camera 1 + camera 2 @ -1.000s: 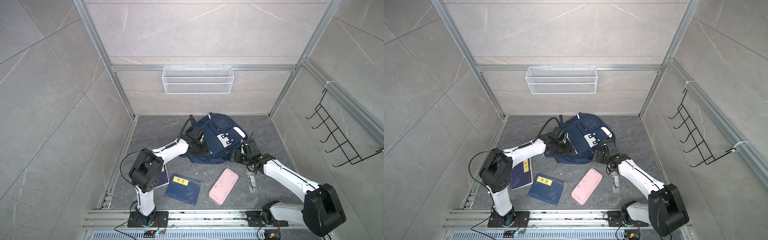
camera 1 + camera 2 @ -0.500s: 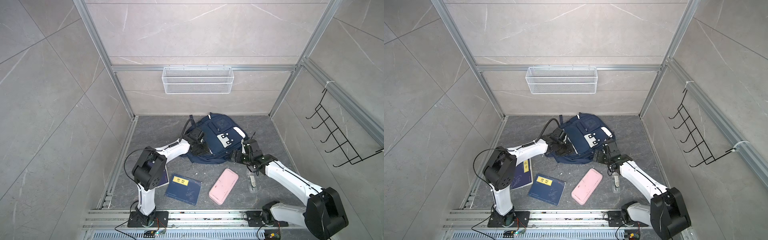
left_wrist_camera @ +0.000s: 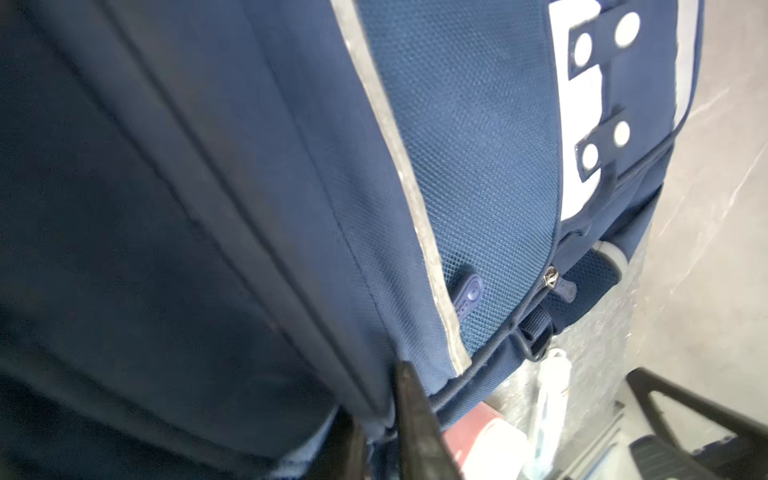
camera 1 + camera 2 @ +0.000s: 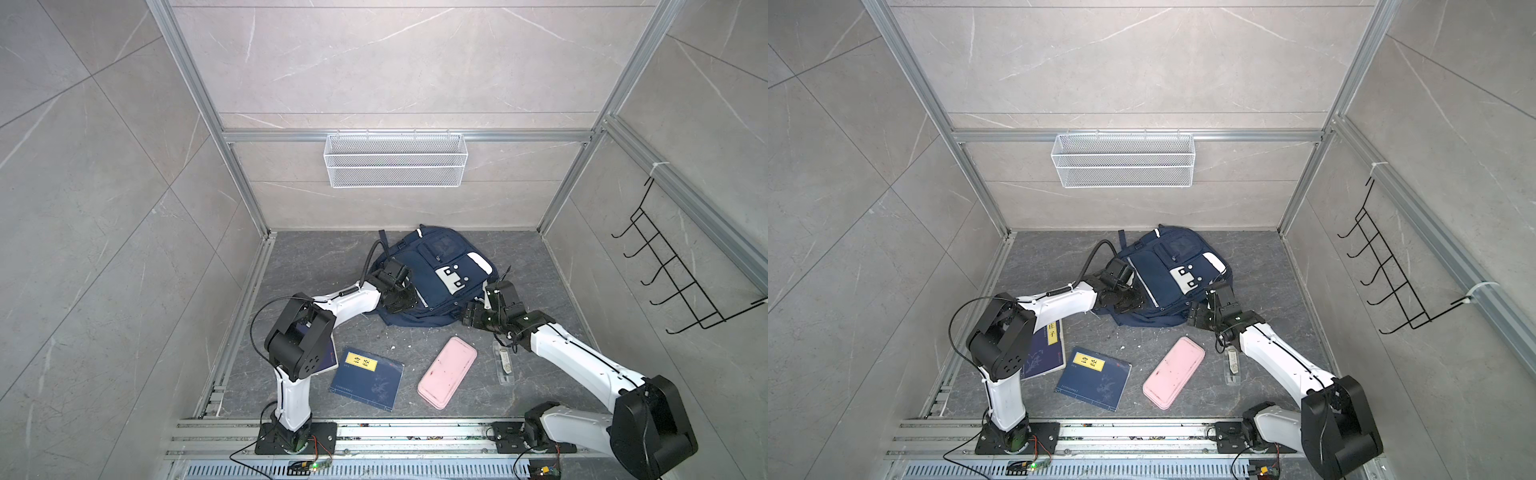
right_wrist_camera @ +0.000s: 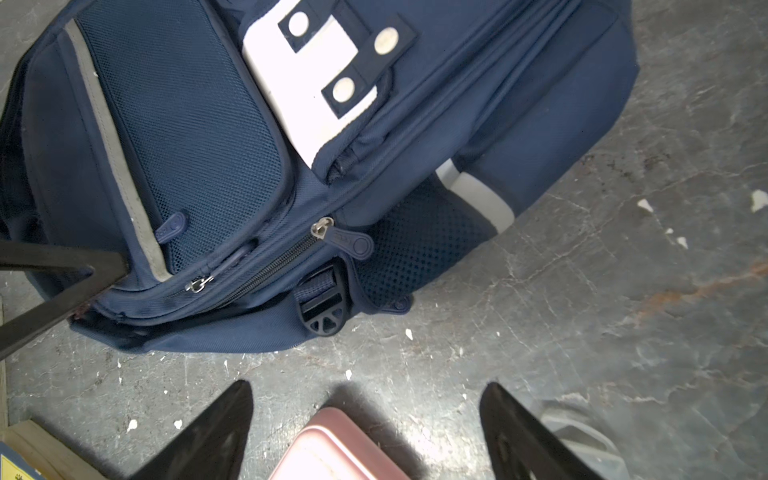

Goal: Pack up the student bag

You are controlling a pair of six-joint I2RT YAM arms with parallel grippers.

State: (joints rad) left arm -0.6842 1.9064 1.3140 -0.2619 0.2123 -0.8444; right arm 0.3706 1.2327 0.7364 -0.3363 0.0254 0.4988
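The student bag (image 4: pixel 440 270) (image 4: pixel 1167 270), navy with white patches and a silver stripe, lies flat at the back of the floor. My left gripper (image 4: pixel 405 305) (image 4: pixel 1133 305) is at its near left edge, shut on a fold of the bag's rim (image 3: pixel 374 415). The left wrist view is filled with bag fabric (image 3: pixel 457 124). My right gripper (image 4: pixel 469 316) (image 4: pixel 1196 318) (image 5: pixel 370 386) stands open just off the bag's near right corner, over bare floor, holding nothing. The bag's zipper pulls (image 5: pixel 345 241) show in the right wrist view, apart from the right fingers.
A pink oblong case (image 4: pixel 446 372) (image 4: pixel 1173 372) (image 5: pixel 332 449) lies in front of the bag. A navy book with a yellow label (image 4: pixel 368 378) (image 4: pixel 1094 378) lies left of it, another (image 4: pixel 1044 349) under the left arm. A clear packet (image 4: pixel 503 365) lies right. Wire basket (image 4: pixel 395 160) and hook rack (image 4: pixel 665 282) hang on walls.
My left gripper has closed onto the bag's edge. The right gripper stayed almost in place, its jaws a little narrower.
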